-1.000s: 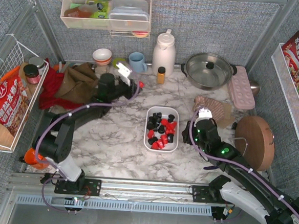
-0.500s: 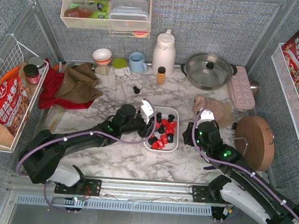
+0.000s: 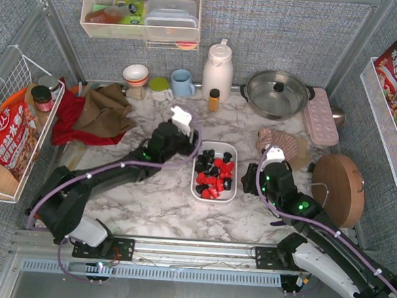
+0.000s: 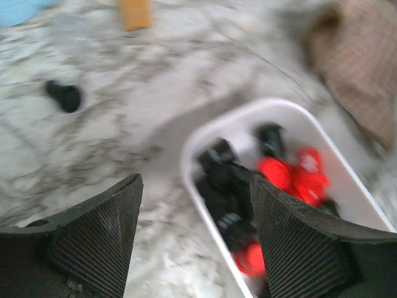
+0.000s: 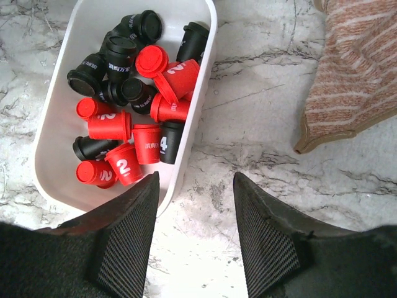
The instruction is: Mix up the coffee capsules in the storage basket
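The storage basket (image 3: 198, 179) is a white tray in the middle of the marble table, holding several red (image 3: 213, 185) and black (image 3: 210, 157) coffee capsules. My left gripper (image 3: 185, 138) is open and empty, raised beside the basket's far left corner. In its blurred wrist view the basket rim (image 4: 192, 155) runs between the jaws (image 4: 195, 181), and one stray black capsule (image 4: 64, 96) lies on the table. My right gripper (image 3: 250, 177) is open and empty at the basket's right side. In the right wrist view (image 5: 195, 180), its left finger hangs over the rim (image 5: 201, 93).
Behind the basket stand an amber bottle (image 3: 214, 99), a white thermos (image 3: 218, 68), a blue mug (image 3: 183, 82) and a steel pot (image 3: 277, 93). A striped cloth (image 3: 284, 145), a pink box (image 3: 321, 117) and a round wooden board (image 3: 337, 189) are at the right. Cloths (image 3: 95, 114) lie at the left.
My left gripper swung from the back left to the basket's left rim, then drew back towards its far left corner. My right gripper has barely moved.
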Controlling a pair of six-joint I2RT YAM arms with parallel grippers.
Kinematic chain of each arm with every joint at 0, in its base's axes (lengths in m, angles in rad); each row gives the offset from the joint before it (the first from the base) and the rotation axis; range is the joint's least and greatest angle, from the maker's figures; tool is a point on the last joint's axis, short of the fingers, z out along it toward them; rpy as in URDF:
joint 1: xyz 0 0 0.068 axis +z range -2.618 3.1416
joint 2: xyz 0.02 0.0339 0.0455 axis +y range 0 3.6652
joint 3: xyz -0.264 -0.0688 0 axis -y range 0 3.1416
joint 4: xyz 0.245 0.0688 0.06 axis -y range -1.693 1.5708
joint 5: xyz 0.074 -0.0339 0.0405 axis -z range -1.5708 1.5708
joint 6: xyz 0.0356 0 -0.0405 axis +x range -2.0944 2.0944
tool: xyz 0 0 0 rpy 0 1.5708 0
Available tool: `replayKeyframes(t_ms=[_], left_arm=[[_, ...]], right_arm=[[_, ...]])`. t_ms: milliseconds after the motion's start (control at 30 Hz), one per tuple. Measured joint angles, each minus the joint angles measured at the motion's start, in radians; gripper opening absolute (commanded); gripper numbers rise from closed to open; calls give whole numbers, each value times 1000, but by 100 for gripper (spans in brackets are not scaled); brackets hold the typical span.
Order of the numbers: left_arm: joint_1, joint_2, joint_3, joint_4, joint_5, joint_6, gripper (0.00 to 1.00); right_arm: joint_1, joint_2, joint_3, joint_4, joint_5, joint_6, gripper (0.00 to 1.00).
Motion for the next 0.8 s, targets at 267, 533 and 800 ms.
replayKeyframes(t_ms=[267,533,800], left_arm=[[175,258,264,-111,-261,-211,78],[223,580,621,-254,-396,-306,74],[272,745,804,-383,-386,-381,71]], right_arm=[[-1,-16,0,-1,19,-26,55],[-1,-92,-64,48,58,-80,55],[-1,-179,-132,110,62,-109,56]])
